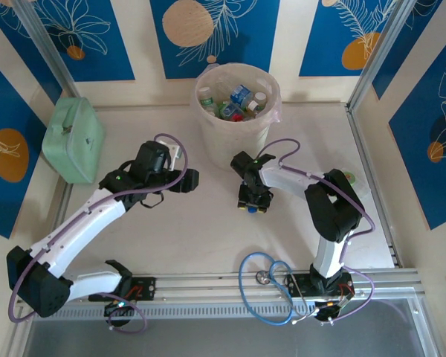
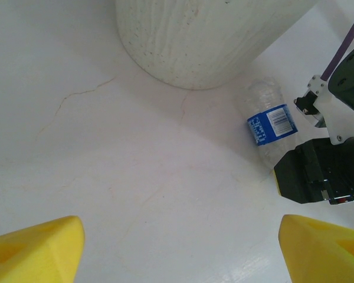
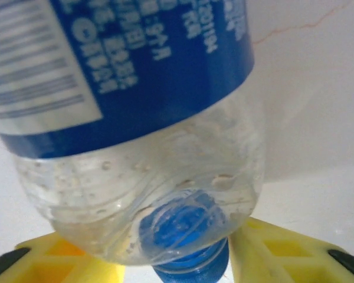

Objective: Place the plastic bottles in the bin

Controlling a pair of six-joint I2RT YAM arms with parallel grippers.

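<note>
Loose bottle (image 2: 270, 127): clear plastic, lying on its side on the table (image 1: 208, 238), just in front of the bin's foot; blue cap points to the near edge.
Bin (image 1: 230, 137): round, pale, ribbed wall, translucent liner (image 1: 273, 110) folded over the rim; stands at the far middle of the table.
Bin contents: a heap of bottles (image 1: 238, 100), clear with blue labels, green ones, one red patch, a white cap.
Right claw (image 1: 253, 202): my fingers (image 3: 271, 253) sit either side of the loose bottle's neck and shoulder, gap narrow. I cannot tell whether they press on it.
Right arm: folded, elbow high, wrist reaching left, claw pointing down at the table.
Left claw (image 2: 183, 247): wide, nothing between my yellow tips; it hangs above bare table.
Left arm: stretched from the near left corner toward the middle, claw facing the bin's foot.
Label (image 3: 135, 53): blue band, white barcode panel, white characters too blurred to read.
Mint-green case (image 1: 74, 140): closed, far left, well apart from the bin.
</note>
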